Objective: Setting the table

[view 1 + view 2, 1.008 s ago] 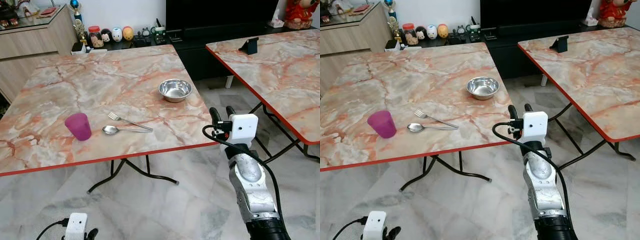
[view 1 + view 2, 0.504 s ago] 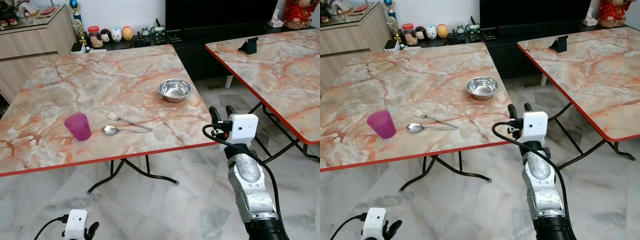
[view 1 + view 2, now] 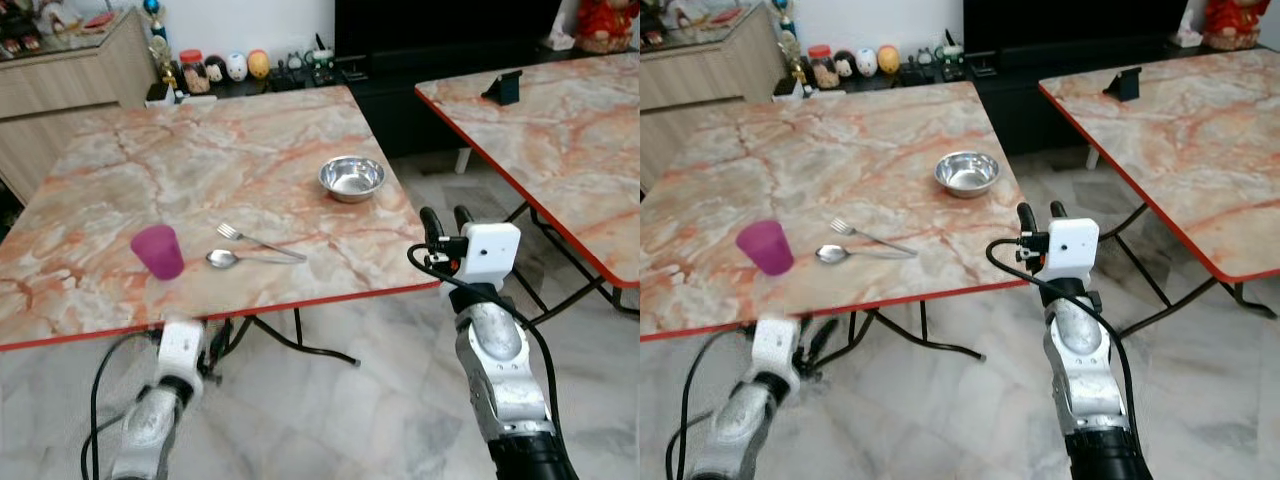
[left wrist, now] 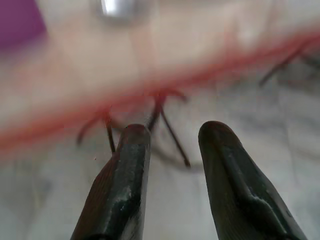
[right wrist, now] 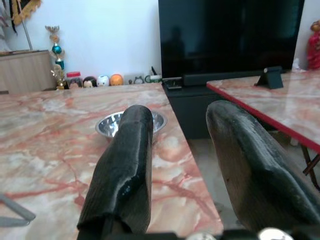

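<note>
Marble table (image 3: pixel 200 160) ahead; both grippers' jaws slightly parted, holding nothing.

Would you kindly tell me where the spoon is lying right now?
In the left eye view the spoon lies near the marble table's front edge, just in front of the fork and right of the purple cup.

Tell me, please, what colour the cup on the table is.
Purple cup; clearest in the left eye view.
</note>
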